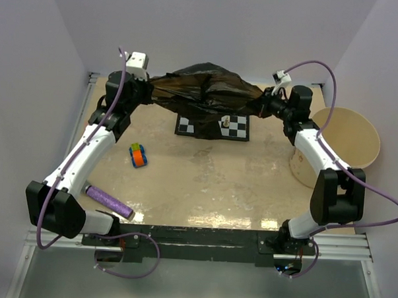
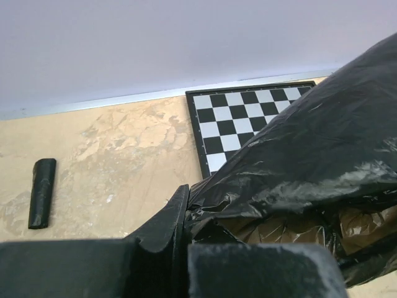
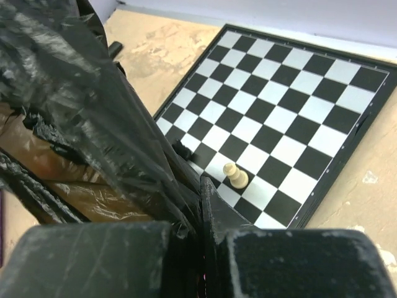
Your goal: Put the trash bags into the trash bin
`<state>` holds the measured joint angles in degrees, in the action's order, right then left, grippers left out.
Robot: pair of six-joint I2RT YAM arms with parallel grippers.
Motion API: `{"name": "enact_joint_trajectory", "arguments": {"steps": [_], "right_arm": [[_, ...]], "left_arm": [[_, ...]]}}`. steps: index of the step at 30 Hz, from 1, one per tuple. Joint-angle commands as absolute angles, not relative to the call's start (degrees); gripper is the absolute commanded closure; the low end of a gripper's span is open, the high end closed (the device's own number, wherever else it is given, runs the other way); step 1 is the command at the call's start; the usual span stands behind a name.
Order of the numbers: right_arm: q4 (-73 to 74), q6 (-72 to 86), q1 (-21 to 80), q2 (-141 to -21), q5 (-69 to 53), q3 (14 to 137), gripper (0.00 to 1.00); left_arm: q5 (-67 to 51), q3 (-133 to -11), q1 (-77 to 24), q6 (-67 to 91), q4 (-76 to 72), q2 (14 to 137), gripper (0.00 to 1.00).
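A large wrinkly black trash bag point(image 1: 205, 90) hangs stretched between both grippers above the back of the table, in the air over the chessboard. My left gripper point(image 1: 150, 91) is shut on the bag's left end point(image 2: 310, 155), with film pinched at the jaws point(image 2: 186, 205). My right gripper point(image 1: 262, 103) is shut on the bag's right end point(image 3: 74, 93), its jaws point(image 3: 200, 198) clamping the film. A short black trash bag roll point(image 2: 42, 192) lies on the table to the left of the board. The cream-beige trash bin point(image 1: 348, 139) stands at the right, beside the right arm.
A chessboard point(image 1: 236, 127) lies under the bag with a pale pawn point(image 3: 236, 176) on it. A colourful toy car point(image 1: 138, 155) sits centre-left. A purple textured roll point(image 1: 109, 201) lies near the left arm's base. Walls enclose the back and sides.
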<state>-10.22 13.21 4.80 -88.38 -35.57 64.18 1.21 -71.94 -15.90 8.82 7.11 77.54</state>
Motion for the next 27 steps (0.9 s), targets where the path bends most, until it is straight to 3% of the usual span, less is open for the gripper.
{"name": "enact_joint_trajectory", "arguments": {"steps": [1, 7, 12, 16, 21, 23, 27], "right_arm": [[-8.43, 12.3, 5.01, -85.52, -37.18, 65.04, 1.0], [-9.41, 12.39, 5.71, -86.65, -36.83, 68.81, 1.0], [-4.14, 10.64, 5.63, -91.48, -34.54, 80.66, 1.0], [-2.73, 10.28, 5.63, -101.57, -35.77, 100.22, 0.97], [-0.09, 8.11, 6.58, -121.08, -30.09, 142.63, 1.0], [-5.94, 2.83, 8.25, -124.62, -25.59, 152.37, 1.0], [-40.1, -9.35, 14.04, -118.49, -14.26, 145.03, 1.0]], "left_arm": [[2.29, -71.28, -14.77, 8.7, 4.48, 75.5, 1.0], [-6.58, -71.89, -14.68, 7.65, 3.78, 77.07, 1.0], [-9.66, -77.5, -14.68, 7.03, 3.78, 80.06, 1.0], [-13.62, -87.85, -14.68, 3.88, 2.55, 87.08, 1.0], [-13.1, -112.88, -14.68, -2.26, 1.85, 99.99, 1.0], [-11.26, -124.57, -14.68, -3.69, -1.99, 105.27, 1.0], [-10.1, -138.15, -14.85, -4.31, -21.29, 110.57, 1.0]]}}
